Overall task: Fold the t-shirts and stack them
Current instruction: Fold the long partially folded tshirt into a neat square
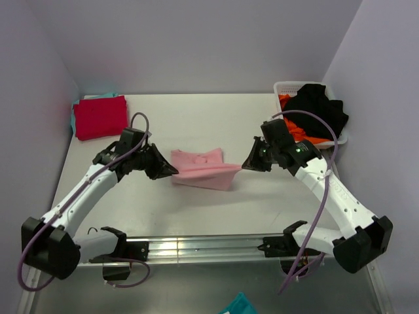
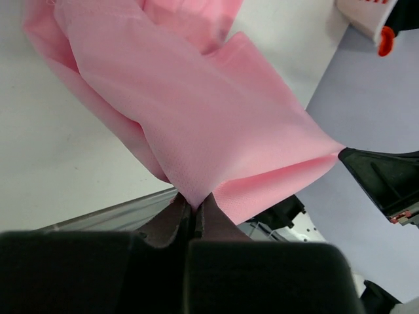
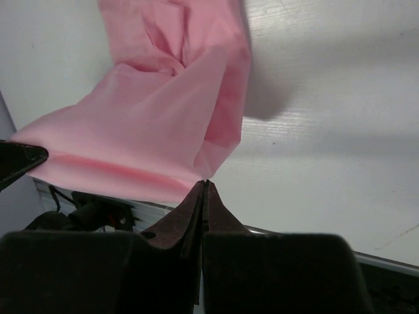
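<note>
Two sets of jaws are clamped on the light pink t-shirt (image 1: 200, 171), which lies bunched and partly folded at the middle of the surface (image 1: 196, 124).

The left jaws, at the end of the left arm (image 1: 85, 190), reach in from 8 o'clock and pinch the shirt's 9 o'clock edge. In the left wrist view the dark fingers (image 2: 171, 219) are pressed together with a fold of the pink cloth (image 2: 209, 118) caught between their tips.

The right jaws, on the right arm (image 1: 327, 190), come in from 4 o'clock and grip the pointed corner at the shirt's 3 o'clock side. In the right wrist view the fingers (image 3: 219, 212) meet with no gap, and the pink fabric (image 3: 150, 131) fans out from them.

Near both grips the cloth looks raised well off the surface, while the rest of it rests there.

Far off at 10 o'clock, the folded red t-shirt (image 1: 100, 116) lies flat by the left wall. The teal t-shirt (image 1: 105, 96) shows only as a thin edge just past it, and whether it lies under the red one I cannot tell.

At 2 o'clock a white basket (image 1: 283, 86) holds a heap of black cloth (image 1: 317, 104) over orange cloth (image 1: 288, 104).
</note>
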`<state>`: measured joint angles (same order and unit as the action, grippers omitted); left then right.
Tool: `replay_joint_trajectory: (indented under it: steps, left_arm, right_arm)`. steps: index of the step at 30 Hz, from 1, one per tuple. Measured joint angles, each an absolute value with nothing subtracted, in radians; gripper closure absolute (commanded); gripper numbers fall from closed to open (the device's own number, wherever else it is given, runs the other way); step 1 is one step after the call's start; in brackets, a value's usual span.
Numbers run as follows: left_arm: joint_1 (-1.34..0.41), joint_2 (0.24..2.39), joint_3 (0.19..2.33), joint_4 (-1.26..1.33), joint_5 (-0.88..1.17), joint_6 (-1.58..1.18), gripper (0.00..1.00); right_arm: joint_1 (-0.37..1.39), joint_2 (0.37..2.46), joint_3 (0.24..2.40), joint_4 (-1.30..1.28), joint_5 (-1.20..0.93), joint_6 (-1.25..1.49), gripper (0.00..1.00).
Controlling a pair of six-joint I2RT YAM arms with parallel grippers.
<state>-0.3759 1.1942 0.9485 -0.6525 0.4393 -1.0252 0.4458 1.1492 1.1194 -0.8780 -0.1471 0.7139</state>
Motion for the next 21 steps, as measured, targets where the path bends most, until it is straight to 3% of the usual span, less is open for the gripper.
replay_joint_trajectory:
  steps: [9, 16, 17, 18, 19, 21]
  left_arm:
    - [-0.376, 1.111, 0.907, -0.649, 0.410, -1.074, 1.00]
    - [-0.351, 1.324, 0.967, -0.609, 0.398, -1.055, 0.96]
    - [-0.337, 1.390, 1.005, -0.609, 0.398, -1.040, 0.86]
    - [-0.323, 1.468, 1.055, -0.607, 0.398, -1.018, 0.69]
    - [-0.305, 1.562, 1.125, -0.601, 0.398, -0.989, 0.01]
    - [-0.273, 1.756, 1.287, -0.592, 0.395, -0.934, 0.01]
  right_arm:
    - [0.450, 1.206, 1.175, -0.890, -0.149, 0.712, 1.00]
    - [0.449, 1.495, 1.387, -0.904, -0.105, 0.673, 1.00]
    - [0.448, 1.544, 1.426, -0.906, -0.097, 0.667, 1.00]
    - [0.447, 1.606, 1.473, -0.894, -0.089, 0.659, 1.00]
    - [0.445, 1.682, 1.528, -0.898, -0.079, 0.654, 0.77]
    - [0.438, 1.837, 1.668, -0.908, -0.065, 0.650, 0.17]
